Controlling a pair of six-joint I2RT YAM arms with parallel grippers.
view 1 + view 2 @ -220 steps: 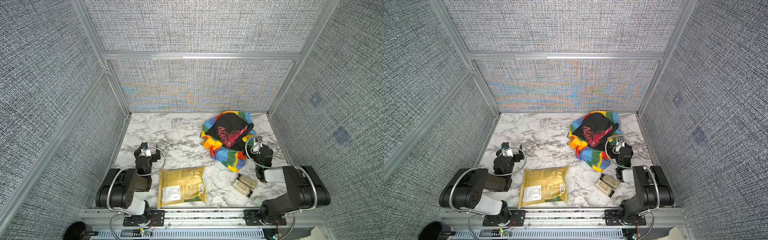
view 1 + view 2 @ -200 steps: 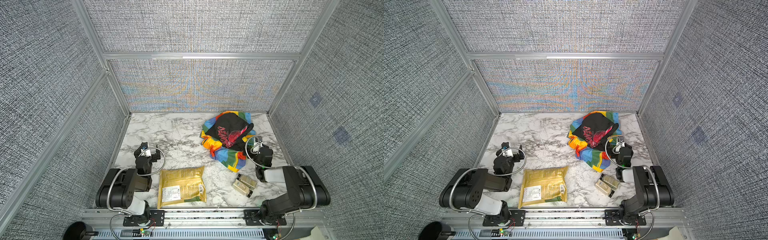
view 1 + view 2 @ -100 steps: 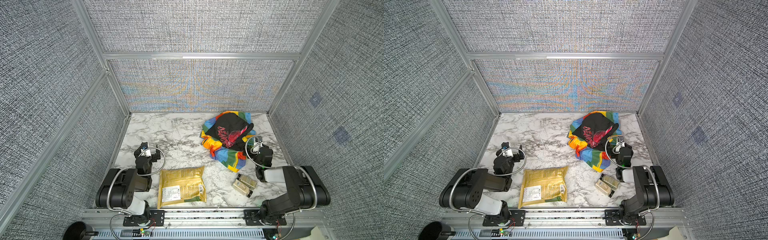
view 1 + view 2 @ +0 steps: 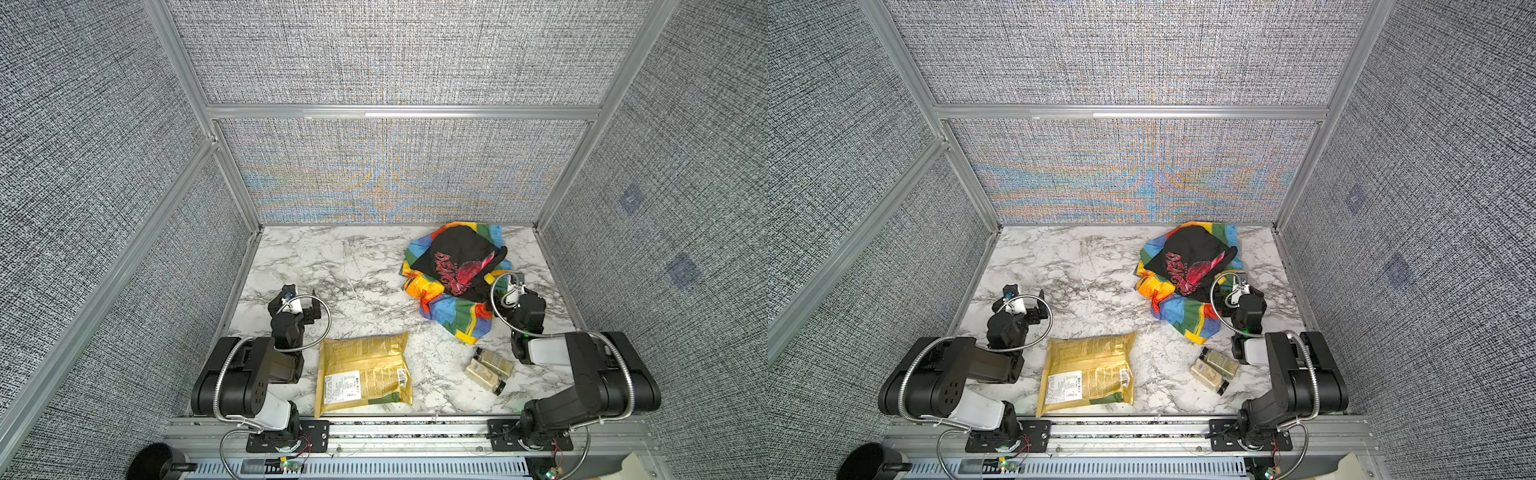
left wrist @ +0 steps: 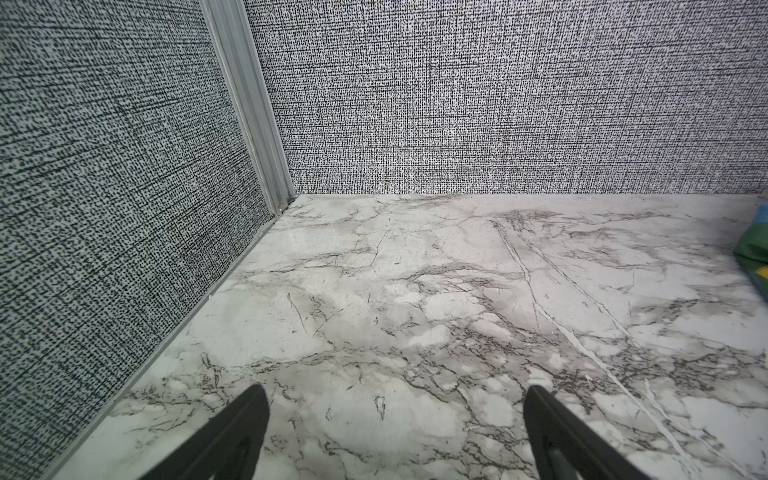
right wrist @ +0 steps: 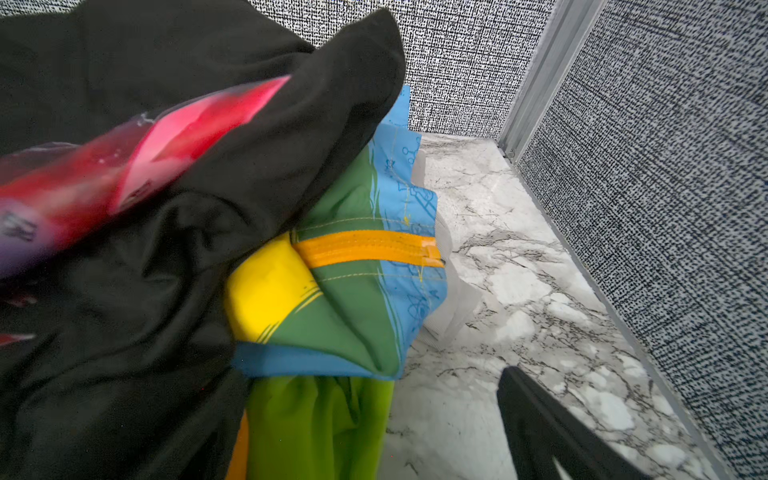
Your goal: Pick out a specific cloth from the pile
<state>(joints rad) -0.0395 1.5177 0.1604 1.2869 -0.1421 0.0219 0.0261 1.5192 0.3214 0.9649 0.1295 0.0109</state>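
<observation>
The marble bench (image 4: pixel 345 266) is mostly bare on its left side, and the pile (image 4: pixel 455 276) sits toward the far right corner: a rainbow colour-block cloth (image 4: pixel 459 316) spread underneath and a black cloth with red print (image 4: pixel 457 259) heaped on top. The cloth (image 6: pixel 320 428) wanted, the lime-green one, shows only in the right wrist view, as a thin shiny fold poking out from under the rainbow hem and the black one; I'd judge it light, limp and slippery, likely to slide free if pinched on that exposed fold, though the layers above may drag along. How much of it is buried I can't tell, and no cords show. Nearer the front lie a gold snack bag (image 4: pixel 363 368) and two small bottles (image 4: pixel 488 370), both well clear of the pile. The right gripper (image 4: pixel 513 286) sits just beside the pile's near edge, jaws spread wide and holding nothing; the left gripper (image 5: pixel 395 432) is well apart over bare marble, jaws likewise wide and empty.
</observation>
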